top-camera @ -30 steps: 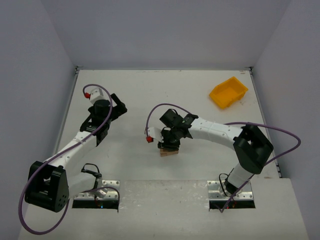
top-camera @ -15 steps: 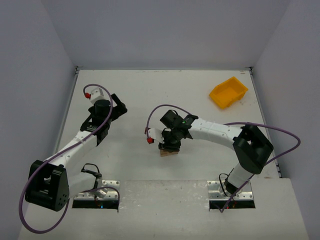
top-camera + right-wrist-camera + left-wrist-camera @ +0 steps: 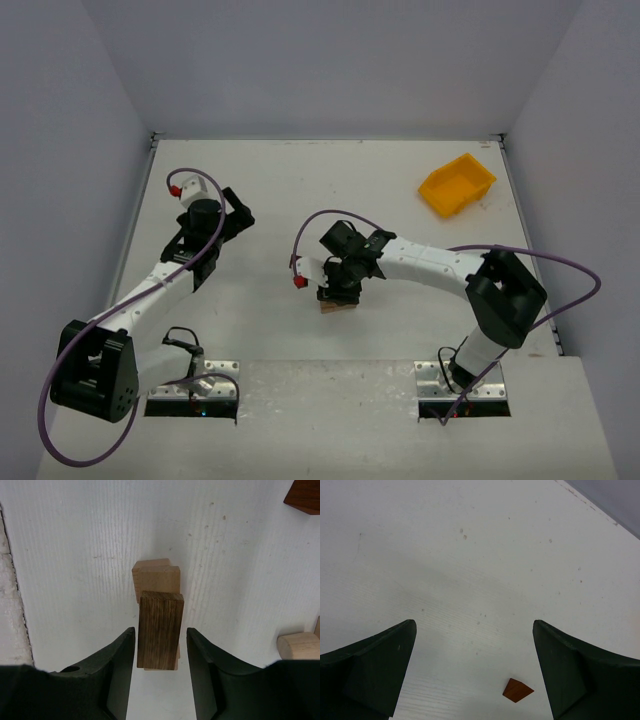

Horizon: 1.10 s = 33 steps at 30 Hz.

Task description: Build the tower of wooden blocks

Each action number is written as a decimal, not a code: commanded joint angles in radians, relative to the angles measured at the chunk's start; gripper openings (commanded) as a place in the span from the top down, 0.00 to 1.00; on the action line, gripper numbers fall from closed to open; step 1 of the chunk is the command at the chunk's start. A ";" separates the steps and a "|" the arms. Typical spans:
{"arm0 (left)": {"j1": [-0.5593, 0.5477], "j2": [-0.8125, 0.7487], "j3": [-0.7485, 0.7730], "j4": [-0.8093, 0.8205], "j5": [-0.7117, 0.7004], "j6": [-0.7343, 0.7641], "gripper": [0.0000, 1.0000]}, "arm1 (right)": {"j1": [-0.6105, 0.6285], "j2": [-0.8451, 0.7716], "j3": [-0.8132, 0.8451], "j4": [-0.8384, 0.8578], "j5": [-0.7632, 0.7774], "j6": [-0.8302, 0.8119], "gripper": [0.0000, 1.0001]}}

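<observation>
**Wood block tower [image 3: 337,306] on the table [image 3: 270,170], near its middle, under the right end effector [image 3: 160,632].**

The tower stood as a stack of pale tan blocks [image 3: 156,577] capped by a dark brown oblong block [image 3: 160,611] with pronounced grain. The right end effector straddled this top block with its jaws parted and a thin gap at each side, gripping nothing. The left end effector [image 3: 473,625] hung wide open over the table, well apart from the tower. A small reddish-brown block [image 3: 517,690] lay loose on the table near it.
</observation>
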 commanded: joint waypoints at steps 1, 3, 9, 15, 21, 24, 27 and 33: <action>0.008 0.001 0.038 0.040 -0.001 0.013 0.00 | 0.006 -0.030 -0.004 0.039 0.019 -0.018 0.53; 0.008 0.000 0.038 0.040 -0.001 0.013 0.00 | 0.007 -0.031 -0.005 0.045 0.026 -0.019 0.53; 0.008 0.001 0.038 0.040 -0.001 0.014 0.00 | 0.007 -0.039 -0.016 0.030 0.009 -0.053 0.48; 0.008 0.002 0.038 0.047 0.008 0.017 0.00 | 0.007 -0.073 -0.050 0.020 -0.031 -0.101 0.44; 0.008 0.006 0.038 0.047 0.007 0.019 0.00 | 0.007 -0.076 -0.069 0.052 0.009 -0.098 0.42; 0.007 0.010 0.039 0.052 0.007 0.021 0.00 | 0.006 -0.073 -0.083 0.072 0.033 -0.109 0.40; 0.006 0.016 0.043 0.052 0.008 0.021 0.00 | 0.006 -0.071 -0.093 0.082 0.048 -0.117 0.39; 0.007 0.020 0.041 0.055 0.010 0.022 0.00 | 0.006 -0.071 -0.101 0.089 0.063 -0.126 0.39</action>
